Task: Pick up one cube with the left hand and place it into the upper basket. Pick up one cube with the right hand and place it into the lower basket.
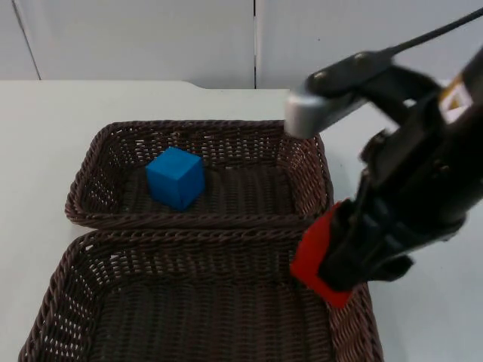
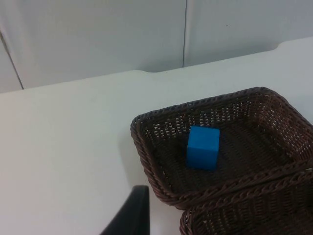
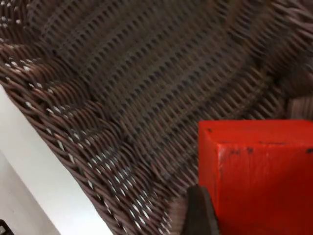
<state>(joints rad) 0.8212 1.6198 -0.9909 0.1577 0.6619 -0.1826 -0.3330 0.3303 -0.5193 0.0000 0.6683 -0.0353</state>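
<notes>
Scene: two brown wicker baskets stand edge to edge on the white worktop (image 1: pixel 45 151), the upper basket (image 1: pixel 98 147) toward the grey partition wall (image 1: pixel 136 38), the lower basket (image 1: pixel 75 264) nearer the camera.

Blue cube: the blue cube (image 1: pixel 175 177) rests on the floor of the upper basket, left of its middle; the left wrist view shows it (image 2: pixel 203 147) sitting flat and apart from the walls. That half of the task looks done.

Right claw: the right claw (image 1: pixel 326 260) hangs over the right-hand rim of the lower basket, closed on the red cube (image 1: pixel 318 253). In the right wrist view the red cube (image 3: pixel 257 176) sits against a black fingertip with the basket's weave just beneath.

Red cube: held above the basket's right edge, not yet resting on the weave.

Left claw: the left claw (image 2: pixel 129 215) waits off the upper basket's outer corner over bare worktop, with one dark fingertip in the left wrist view; it is open, and nothing is seen in its hold.

Key relation: the open floor of the lower basket lies down and to the left of the red cube, so the right arm, the nearer one, would likely need to shift inward from the rim before letting go.

Risk: released here, the cube could catch the rim and tip outward.
</notes>
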